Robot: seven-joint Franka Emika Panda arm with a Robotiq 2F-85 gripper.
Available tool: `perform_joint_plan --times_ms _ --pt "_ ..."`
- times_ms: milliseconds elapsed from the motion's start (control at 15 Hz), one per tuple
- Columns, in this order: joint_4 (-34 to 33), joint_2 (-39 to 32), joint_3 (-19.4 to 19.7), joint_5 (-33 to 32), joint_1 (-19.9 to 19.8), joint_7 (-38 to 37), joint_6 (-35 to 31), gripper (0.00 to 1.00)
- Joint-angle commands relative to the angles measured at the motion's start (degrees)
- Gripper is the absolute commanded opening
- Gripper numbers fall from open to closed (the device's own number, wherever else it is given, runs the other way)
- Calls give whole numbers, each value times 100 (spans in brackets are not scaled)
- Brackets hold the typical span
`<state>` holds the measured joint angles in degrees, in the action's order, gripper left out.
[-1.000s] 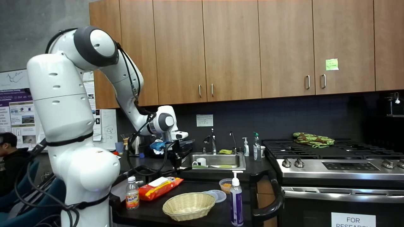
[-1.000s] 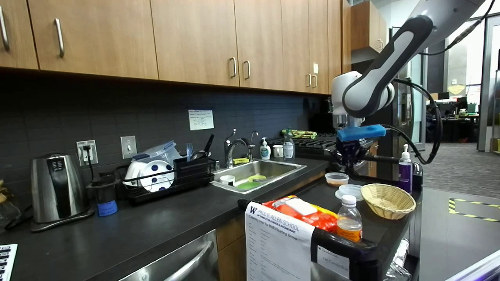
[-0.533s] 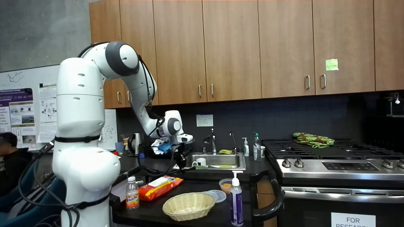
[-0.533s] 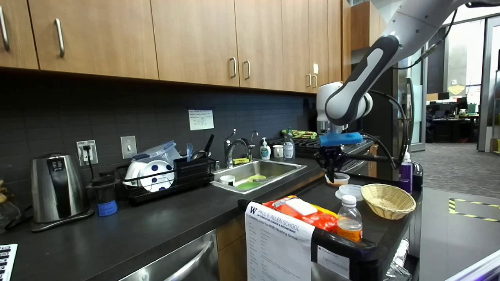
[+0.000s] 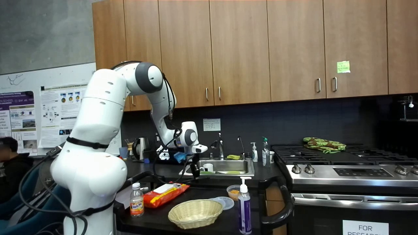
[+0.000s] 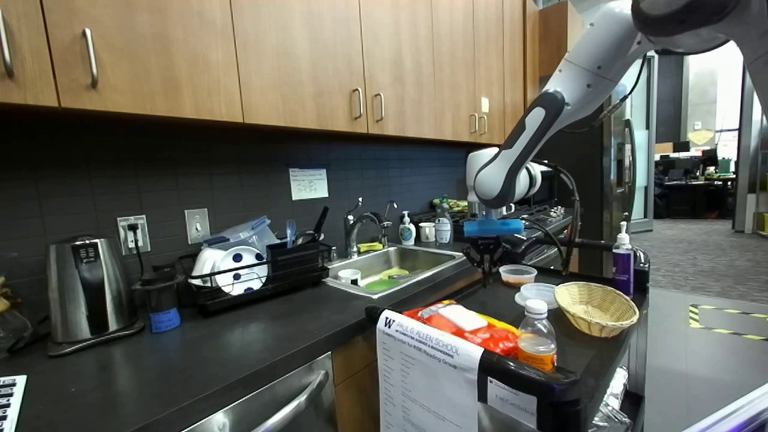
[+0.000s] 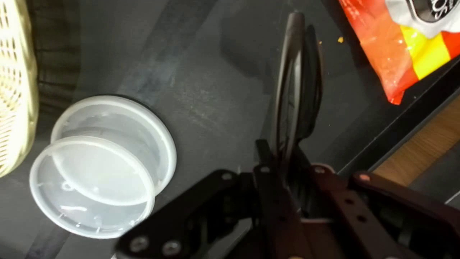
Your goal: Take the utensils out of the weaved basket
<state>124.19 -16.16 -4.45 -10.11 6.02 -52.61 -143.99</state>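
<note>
One dark utensil (image 7: 297,79) (possibly two, overlapping; the count cannot be told) is clamped between the jaws of the pincer (image 7: 284,158). Reference: wrist view, utensil as dial centre, 12 o'clock toward the top edge. The weaved basket (image 5: 195,214) lies at 9 o'clock, well apart from the utensil; overlapping clear lids (image 7: 104,169) occupy 8 o'clock, and the red packet (image 7: 384,46) sits between 2 and 3 o'clock. The tabletop (image 7: 205,82) carries all three.

Step in hand (by judgement): set-down. The basket's woven floor shows in both exterior views, which suggests that removal is complete, at least for the held piece. Whether the utensil's tip touches the tabletop cannot be told.

Next move: lower between the lids and the packet until the utensil meets the tabletop, then part the jaws and withdraw straight up. Caution: a piece apparently gripped on edge will likely topple on release. Do not drift toward 4 o'clock, where the tabletop ends. Before spreading the jaws, confirm clearance from the clear tub (image 6: 517,273), near the pincer in an exterior view.
</note>
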Motion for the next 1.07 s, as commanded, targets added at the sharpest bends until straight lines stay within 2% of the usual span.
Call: perform_joint_plan --times_ms 0,267,800,867,1000 --pt "-590 -499 324 131 318 -472 209 4" --pt "-968 -873 517 385 430 -920 354 4" --pt "-1398 -1247 626 916 403 -1237 544 4" --pt "-1410 -1255 629 945 403 -1241 550 39" --pt "-1407 -1256 628 966 401 -1242 533 44"
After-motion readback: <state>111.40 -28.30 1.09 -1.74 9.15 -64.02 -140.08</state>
